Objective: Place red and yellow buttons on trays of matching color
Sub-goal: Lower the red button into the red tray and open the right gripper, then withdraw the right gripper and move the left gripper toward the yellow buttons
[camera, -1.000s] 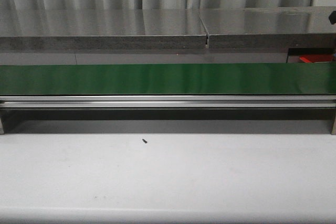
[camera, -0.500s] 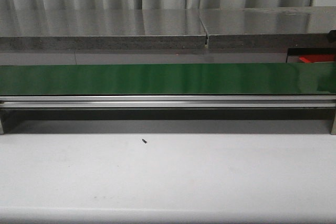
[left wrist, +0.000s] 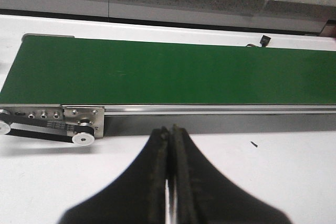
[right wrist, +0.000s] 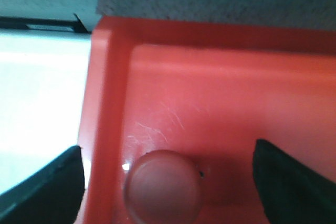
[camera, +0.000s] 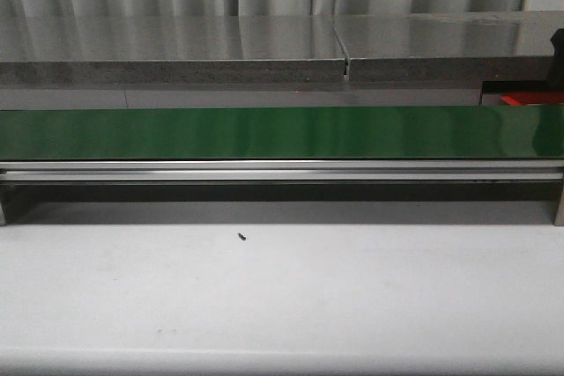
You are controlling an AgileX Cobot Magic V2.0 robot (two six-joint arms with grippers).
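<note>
1. Right gripper (right wrist: 168, 182): jaws spread wide, released, holding nothing; the red button (right wrist: 164, 187) sits between them, apart from both
2. That button lies inside the red tray (right wrist: 220, 103), near its left wall and corner; colour matches, so I judge this one is placed
3. In the front view the tray (camera: 533, 98) shows only as a red sliver at the far right, behind the green conveyor belt (camera: 264, 132)
4. Left gripper (left wrist: 170, 171): jaws clenched together, empty, hanging over the white bench (left wrist: 294, 171) just on the near side of the belt
5. No yellow button and no yellow tray in any view; belt carries nothing
6. Handling, my guess: the button is small, rigid, light, not fragile; the domed cap looks smooth and glossy, so it will likely slip
7. If you regrasp, take it lower, on the body under the cap; that part is hidden here
8. Watch the tray wall: the left finger (right wrist: 47, 182) has little room beside it
</note>
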